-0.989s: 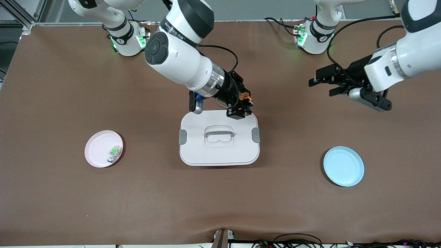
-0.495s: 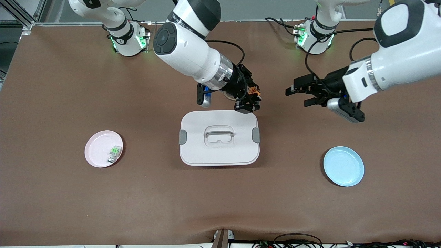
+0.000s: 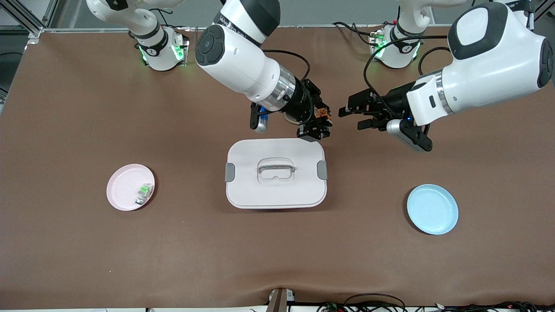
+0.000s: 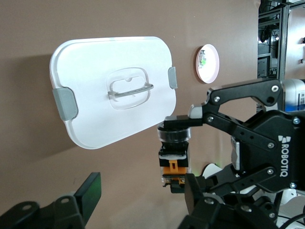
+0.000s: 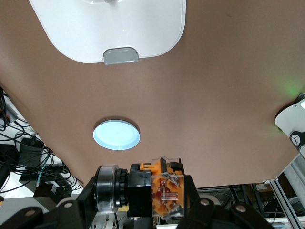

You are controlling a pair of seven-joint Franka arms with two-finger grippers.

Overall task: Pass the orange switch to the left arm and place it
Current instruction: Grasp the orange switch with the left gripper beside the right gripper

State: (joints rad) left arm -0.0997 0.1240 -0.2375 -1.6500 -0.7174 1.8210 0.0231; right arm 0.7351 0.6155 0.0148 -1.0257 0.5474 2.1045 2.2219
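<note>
My right gripper [image 3: 318,125] is shut on the orange switch [image 3: 321,114], a small black and orange push-button, and holds it in the air over the table just past the white box's [image 3: 260,190] edge toward the robots' bases. The right wrist view shows the switch [image 5: 153,190] clamped crosswise between the fingers [image 5: 200,210]. My left gripper [image 3: 353,119] is open and level with the switch, a short gap away toward the left arm's end. In the left wrist view the switch [image 4: 174,157] hangs just ahead of the left gripper [image 4: 143,200], close to one of its fingers [image 4: 202,200].
The box [image 4: 95,109] has grey side latches and a recessed handle and sits mid-table. A pink plate [image 3: 125,182] carrying a green-and-white switch [image 3: 144,191] lies toward the right arm's end. A light blue plate [image 3: 432,209] lies toward the left arm's end.
The left arm has swung in from its end of the table until its gripper is close to the switch. The right gripper has edged toward it with the switch.
</note>
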